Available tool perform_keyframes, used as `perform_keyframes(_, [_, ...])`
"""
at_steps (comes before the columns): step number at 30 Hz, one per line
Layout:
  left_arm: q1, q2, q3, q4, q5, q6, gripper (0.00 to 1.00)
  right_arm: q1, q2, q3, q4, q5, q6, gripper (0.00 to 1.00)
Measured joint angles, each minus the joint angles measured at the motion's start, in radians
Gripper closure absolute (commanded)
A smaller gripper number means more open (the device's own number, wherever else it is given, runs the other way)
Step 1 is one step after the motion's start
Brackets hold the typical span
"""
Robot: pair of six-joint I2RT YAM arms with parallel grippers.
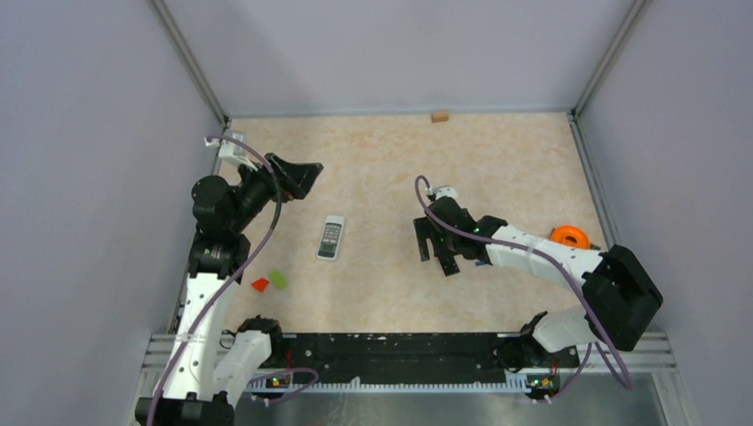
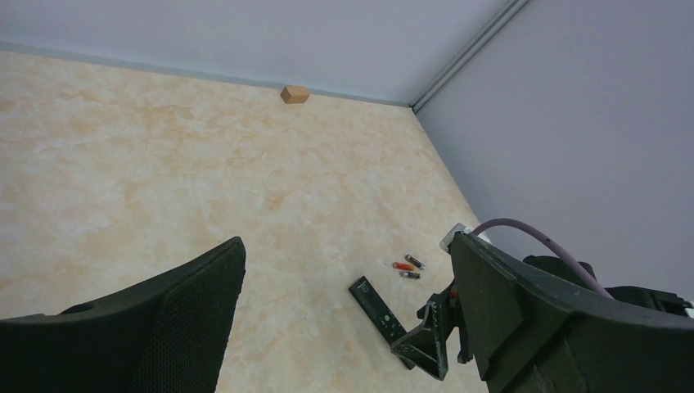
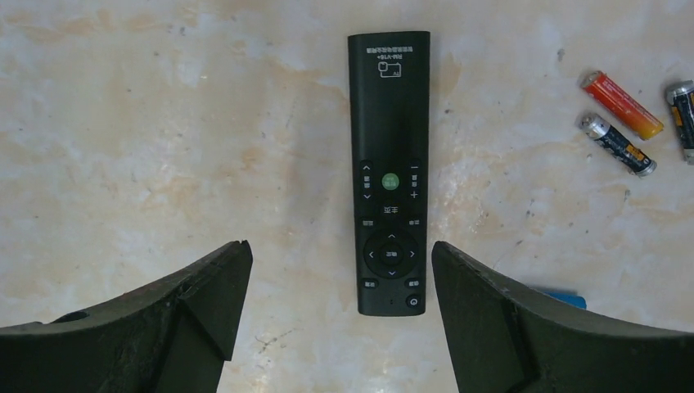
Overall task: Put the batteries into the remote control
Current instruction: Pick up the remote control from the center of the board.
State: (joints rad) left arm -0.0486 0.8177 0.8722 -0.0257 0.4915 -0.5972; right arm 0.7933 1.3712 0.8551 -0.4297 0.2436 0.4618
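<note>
A black remote control (image 3: 389, 172) lies buttons up on the marbled table. My right gripper (image 3: 340, 246) hovers open over its lower end, the fingers on either side and apart from it. To the remote's right lie the batteries: a red-orange one (image 3: 622, 92), a dark one (image 3: 618, 144) and another at the frame's edge (image 3: 683, 106). A blue sliver (image 3: 565, 295) shows behind the right finger. The left wrist view shows the same remote (image 2: 376, 309) and batteries (image 2: 407, 266) from afar. My left gripper (image 1: 306, 173) is raised at the left, open and empty.
A light grey remote (image 1: 331, 237) lies mid-table. Flat red (image 1: 260, 284) and lime-green (image 1: 280, 278) blocks sit near the left arm. An orange roll (image 1: 569, 236) is at the right, and a small wooden block (image 1: 439, 115) stands by the back wall.
</note>
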Motion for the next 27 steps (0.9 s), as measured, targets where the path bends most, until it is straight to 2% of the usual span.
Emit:
perform_keyframes(7, [0.000,-0.009,-0.023,0.007,-0.021,-0.006,0.01,0.002,0.023,-0.014,-0.016,0.022,0.015,0.14])
perform_keyframes(16, [0.000,0.016,-0.023,-0.002,-0.047,-0.002,0.01,-0.078,0.105,-0.037,-0.006,-0.072,0.045,0.16])
perform_keyframes(24, [0.000,0.017,-0.023,-0.026,-0.062,-0.003,0.01,-0.094,0.176,-0.014,-0.023,-0.053,0.062,0.28])
perform_keyframes(27, [0.000,0.013,-0.028,-0.025,-0.087,-0.007,0.01,-0.094,0.198,0.004,-0.040,-0.016,0.056,0.43])
